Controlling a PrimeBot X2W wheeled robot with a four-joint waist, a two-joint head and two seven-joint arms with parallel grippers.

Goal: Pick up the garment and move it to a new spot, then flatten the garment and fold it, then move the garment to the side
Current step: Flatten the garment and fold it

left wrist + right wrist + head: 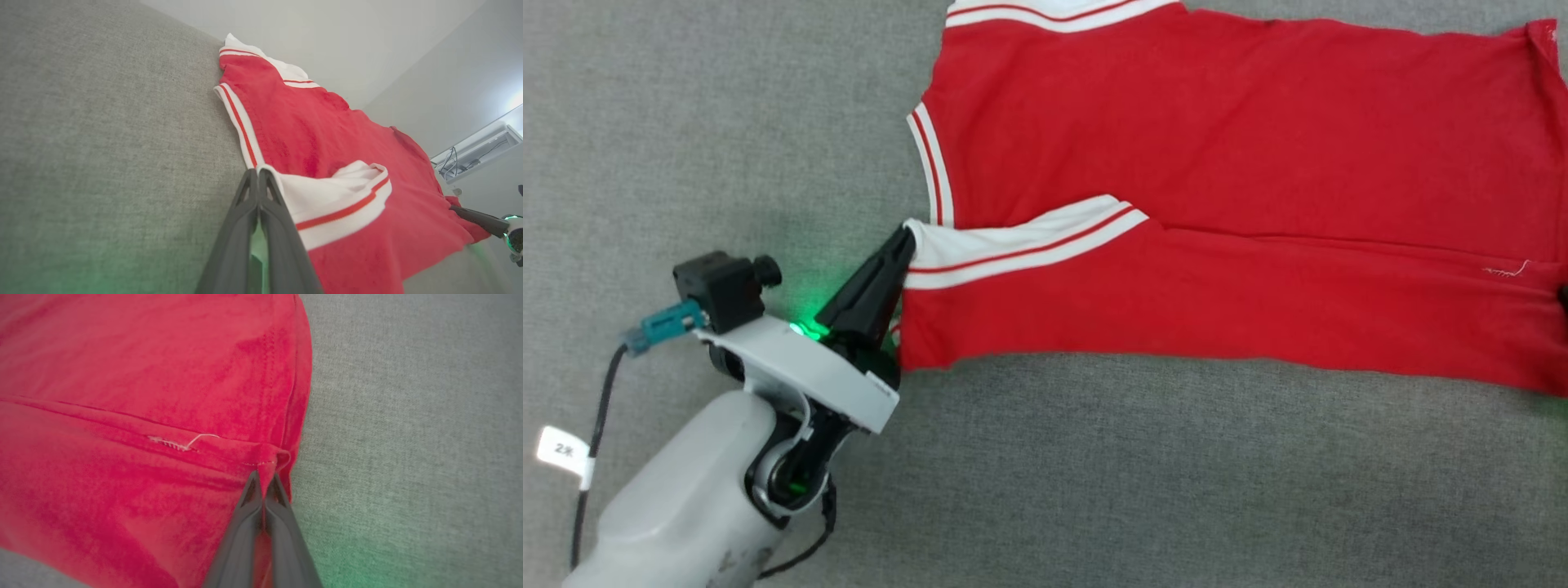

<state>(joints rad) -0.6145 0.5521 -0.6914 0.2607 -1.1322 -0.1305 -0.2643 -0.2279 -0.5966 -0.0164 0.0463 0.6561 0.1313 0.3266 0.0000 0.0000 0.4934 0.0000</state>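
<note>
The garment [1217, 163] lies on the grey surface as a long red band, its near side folded over the middle, back side up with no lettering showing. My left gripper [905, 237] is shut on the end of the white, red-striped sleeve [1013, 245] at the garment's left end. In the left wrist view the closed gripper [258, 173] pinches that sleeve [335, 196]. In the right wrist view my right gripper [264, 477] is shut on a pinch of the red hem edge [282, 455], beside a loose white thread [184, 443]. The left wrist view also shows the right gripper's finger [478, 220] at the garment's far end.
Grey fabric surface [1094, 474] spreads all round the garment, with wide bare room in front and to the left. My left forearm [686, 490] carries a cable and a white tag [562, 449]. A white wall unit [478, 153] shows in the background.
</note>
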